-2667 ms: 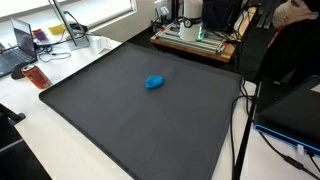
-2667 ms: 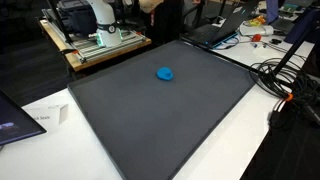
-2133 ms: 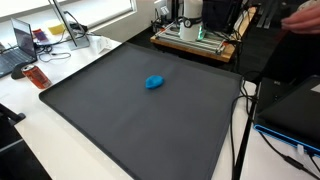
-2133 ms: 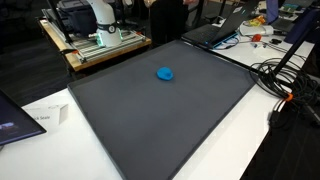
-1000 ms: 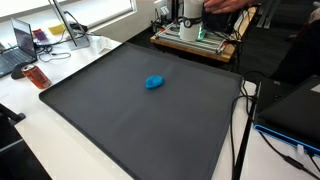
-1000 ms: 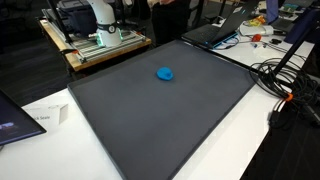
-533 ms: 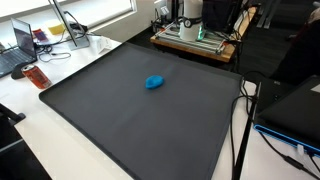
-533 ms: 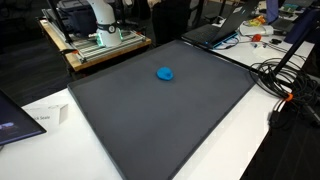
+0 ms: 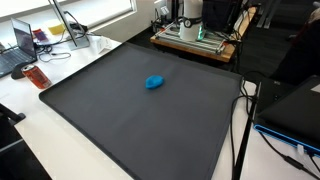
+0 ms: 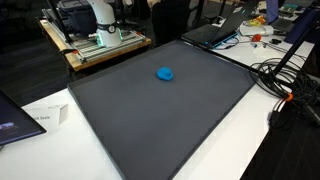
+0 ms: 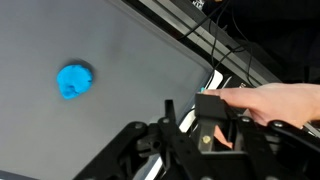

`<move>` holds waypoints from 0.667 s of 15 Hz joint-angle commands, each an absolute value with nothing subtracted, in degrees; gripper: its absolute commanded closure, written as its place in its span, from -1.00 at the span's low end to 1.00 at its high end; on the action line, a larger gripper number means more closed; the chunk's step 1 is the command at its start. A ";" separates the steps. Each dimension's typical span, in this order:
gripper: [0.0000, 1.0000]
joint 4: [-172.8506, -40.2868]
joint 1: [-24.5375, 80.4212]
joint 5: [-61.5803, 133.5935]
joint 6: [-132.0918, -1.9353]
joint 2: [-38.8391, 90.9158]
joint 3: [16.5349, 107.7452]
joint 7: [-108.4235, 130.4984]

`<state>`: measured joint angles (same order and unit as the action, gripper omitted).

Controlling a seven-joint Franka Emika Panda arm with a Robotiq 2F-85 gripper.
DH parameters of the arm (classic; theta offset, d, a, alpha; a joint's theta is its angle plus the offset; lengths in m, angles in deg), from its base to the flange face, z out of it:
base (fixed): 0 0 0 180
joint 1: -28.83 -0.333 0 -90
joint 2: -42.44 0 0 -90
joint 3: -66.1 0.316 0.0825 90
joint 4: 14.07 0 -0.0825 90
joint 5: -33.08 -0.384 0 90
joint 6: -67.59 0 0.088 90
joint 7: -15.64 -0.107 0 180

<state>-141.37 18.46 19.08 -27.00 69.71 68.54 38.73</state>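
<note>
A small blue lump (image 11: pixel 75 81) is lying alone on the dark, matte surface (image 11: pixel 130 50), well inside its edges and nearer the edge by the robot's stand (image 10: pixel 105 45). It is looking soft, crumpled and light, likely squashing under a pinch, so gripping across its bulging middle seems safest. The jaws are hanging apart from it; they are about half open, though whether they are moving, I cannot tell. A person's hand (image 11: pixel 270 100) is touching one of them.
</note>
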 commanded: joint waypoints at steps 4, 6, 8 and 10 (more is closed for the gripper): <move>0.98 -140.33 17.79 17.32 -24.48 69.41 67.43 40.73; 0.94 -140.17 17.85 17.36 -24.06 69.35 67.46 40.67; 0.94 -140.13 18.05 17.88 -23.86 69.63 67.90 39.57; 0.94 -139.62 18.29 18.90 -23.41 69.93 68.96 37.16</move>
<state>-141.23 18.45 18.82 -25.58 69.71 68.43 39.43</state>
